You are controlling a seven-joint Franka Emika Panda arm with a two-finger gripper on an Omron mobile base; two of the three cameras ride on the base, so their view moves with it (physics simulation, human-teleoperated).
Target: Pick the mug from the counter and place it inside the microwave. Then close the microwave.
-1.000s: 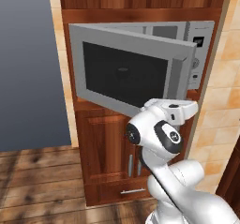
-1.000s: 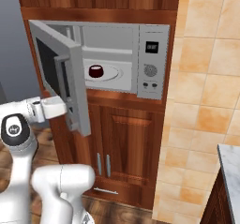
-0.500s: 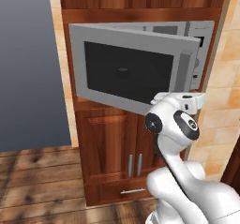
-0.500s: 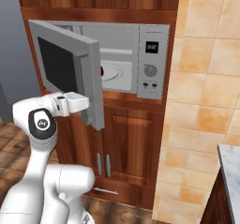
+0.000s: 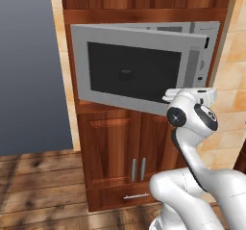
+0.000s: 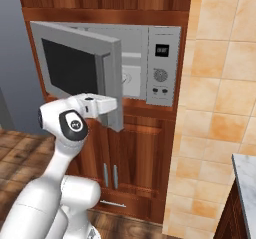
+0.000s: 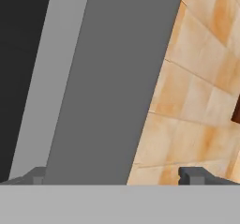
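Observation:
The silver-grey microwave (image 6: 163,63) sits built into the reddish-brown cabinet wall. Its dark-windowed door (image 5: 134,70) stands roughly half shut. My gripper (image 6: 113,106) rests against the outer face of the door at its lower free corner. In the left base view the hand (image 5: 190,95) lies just below the door's right end. In the hand view the grey door edge (image 7: 108,78) runs straight ahead, and both fingertips (image 7: 191,175) stand wide apart, open and holding nothing. The mug shows dimly through the door's window. A corner of the marbled counter (image 6: 247,179) shows at the lower right.
Wooden cabinet doors with bar handles (image 6: 110,175) stand below the microwave, and more cabinets sit above it. An orange-beige tiled wall (image 6: 220,108) runs to the right. A grey-blue panel (image 5: 29,70) stands to the left, over a wooden plank floor (image 5: 43,190).
The microwave door has swung further toward shut, with the hand following it to the right. The mug, seen inside the cavity a second ago, is now behind the door.

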